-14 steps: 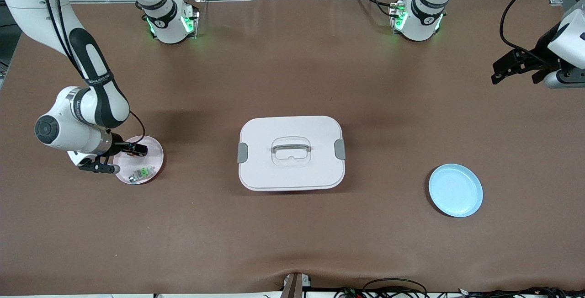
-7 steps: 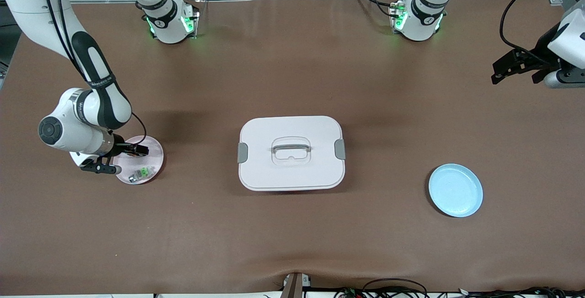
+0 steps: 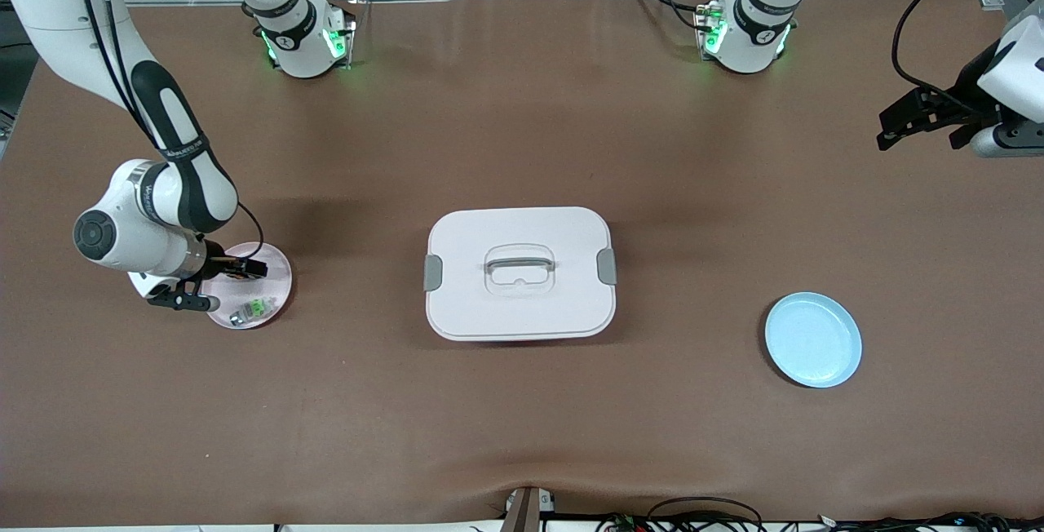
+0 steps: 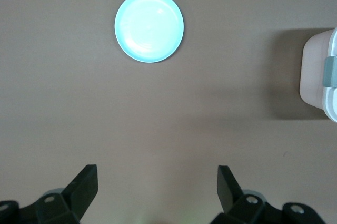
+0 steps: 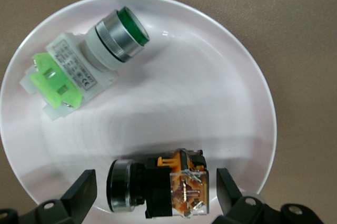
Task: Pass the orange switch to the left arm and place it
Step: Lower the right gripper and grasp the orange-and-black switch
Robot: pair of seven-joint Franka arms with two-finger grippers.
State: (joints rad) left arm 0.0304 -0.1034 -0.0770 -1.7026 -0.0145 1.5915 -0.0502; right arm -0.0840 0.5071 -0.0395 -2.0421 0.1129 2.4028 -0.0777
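Note:
The orange switch (image 5: 158,190), black with an orange contact block, lies on its side on the pink plate (image 5: 221,97). My right gripper (image 5: 155,182) is open and low over the plate, one finger at each end of the switch with a gap at both ends. In the front view the right gripper (image 3: 218,285) partly hides the switch (image 3: 236,269). The white box (image 3: 519,273) stands mid-table. My left gripper (image 3: 905,120) is open and empty, waiting in the air over the left arm's end of the table; its wrist view shows the box's edge (image 4: 321,74).
A green and silver switch (image 5: 84,60) lies on the same pink plate (image 3: 273,259), nearer the front camera than the orange one (image 3: 253,309). A blue plate (image 3: 813,339) sits toward the left arm's end and also shows in the left wrist view (image 4: 149,26).
The right arm's elbow and wrist have shifted slightly toward the box while its gripper stays at the pink plate. The left arm has not moved.

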